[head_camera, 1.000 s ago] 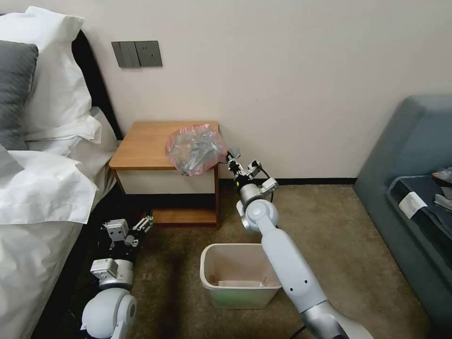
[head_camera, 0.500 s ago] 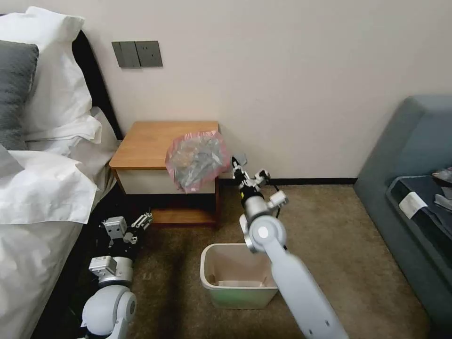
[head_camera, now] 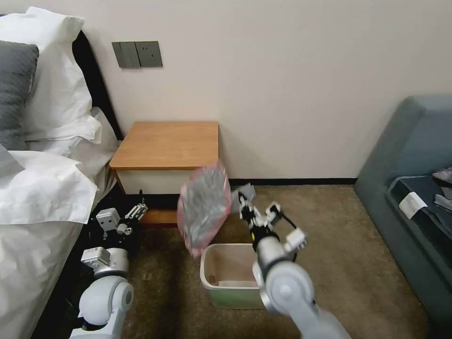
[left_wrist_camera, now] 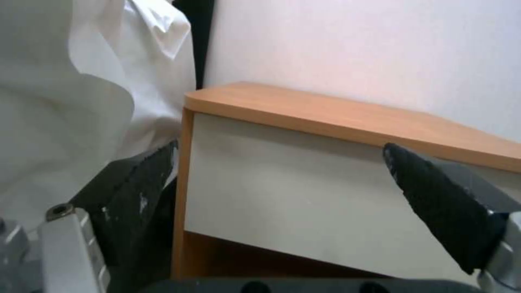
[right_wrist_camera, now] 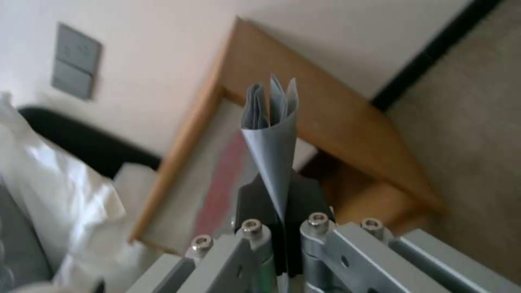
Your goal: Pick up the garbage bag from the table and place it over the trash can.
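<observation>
Right gripper point(head_camera: 241, 200) pinches the bag point(head_camera: 205, 207) by one corner so it hangs free above the bin's point(head_camera: 207, 278) near-left rim, off the table point(head_camera: 165, 146); left gripper point(head_camera: 123, 217) waits low, fingers apart.

A thin, crinkly garbage bag point(head_camera: 204, 208) of translucent grey plastic with a pink-tinted rim is held up in the air, clear of the desk, hanging nearly upright in a flattened oval. One edge is pinched by the right end effector point(head_camera: 243, 201), whose fingers are closed on a folded grey strip of the plastic point(right_wrist_camera: 273, 134). The bag's lower tip hangs just above the near-left corner of the trash can point(head_camera: 209, 278). The trash can is a small cream-beige bin, rectangular with rounded corners and a rolled rim, greenish towards its base, standing upright and open on the carpet. The desk point(head_camera: 165, 143) is an orange-brown wooden nightstand with a white drawer front point(left_wrist_camera: 304, 203), set against the wall.
</observation>
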Motion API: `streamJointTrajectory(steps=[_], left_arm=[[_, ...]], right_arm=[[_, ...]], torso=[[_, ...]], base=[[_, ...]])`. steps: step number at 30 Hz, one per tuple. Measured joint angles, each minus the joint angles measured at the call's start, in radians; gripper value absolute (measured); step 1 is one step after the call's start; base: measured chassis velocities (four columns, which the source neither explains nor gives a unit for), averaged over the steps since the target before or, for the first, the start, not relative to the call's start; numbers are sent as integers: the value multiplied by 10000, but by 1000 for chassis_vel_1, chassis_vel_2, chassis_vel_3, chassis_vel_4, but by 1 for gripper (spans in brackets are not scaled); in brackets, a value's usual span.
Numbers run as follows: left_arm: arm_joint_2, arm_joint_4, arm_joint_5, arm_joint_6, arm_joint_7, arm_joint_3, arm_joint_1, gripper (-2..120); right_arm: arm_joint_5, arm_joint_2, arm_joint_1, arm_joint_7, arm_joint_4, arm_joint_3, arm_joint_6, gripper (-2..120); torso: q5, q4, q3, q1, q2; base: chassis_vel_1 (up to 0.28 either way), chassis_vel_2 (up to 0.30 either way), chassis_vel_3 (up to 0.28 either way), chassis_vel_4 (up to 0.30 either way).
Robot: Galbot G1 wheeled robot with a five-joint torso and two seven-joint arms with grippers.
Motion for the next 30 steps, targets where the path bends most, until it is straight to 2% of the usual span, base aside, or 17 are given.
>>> streamJointTrajectory(steps=[12, 21, 23, 24, 27, 28, 30], left_arm=[[-58, 55, 18, 5, 13, 211, -92, 99], [-52, 66, 37, 0, 45, 311, -57, 99], [-40, 70, 49, -15, 64, 357, -30, 99], [-40, 70, 49, -15, 64, 357, -30, 99], [17, 77, 53, -24, 90, 448, -25, 99], [17, 77, 53, -24, 90, 448, -25, 99], [52, 77, 54, -6, 96, 524, -32, 99]], right_arm=[[-1079, -461, -1656, 368, 428, -270, -42, 0], [-1458, -529, -1741, 705, 117, -151, -208, -1], [-1564, -564, -1816, 924, 114, -35, -348, 10], [-1564, -564, -1816, 924, 114, -35, -348, 10], [-1731, -652, -1959, 1184, 314, 132, -551, 25], [-1731, -652, -1959, 1184, 314, 132, -551, 25], [-1887, -688, -2003, 1472, 435, 179, -742, 34]], torso=[[0, 1, 1, 0, 0], [1, 2, 1, 0, 0], [0, 3, 2, 0, 0], [0, 3, 2, 0, 0], [0, 2, 2, 0, 0], [0, 2, 2, 0, 0], [0, 3, 2, 0, 0]], base=[[0, 0, 0, 0], [0, 0, 0, 0], [0, 0, 0, 0], [0, 0, 0, 0], [0, 0, 0, 0], [0, 0, 0, 0], [0, 0, 0, 0]])
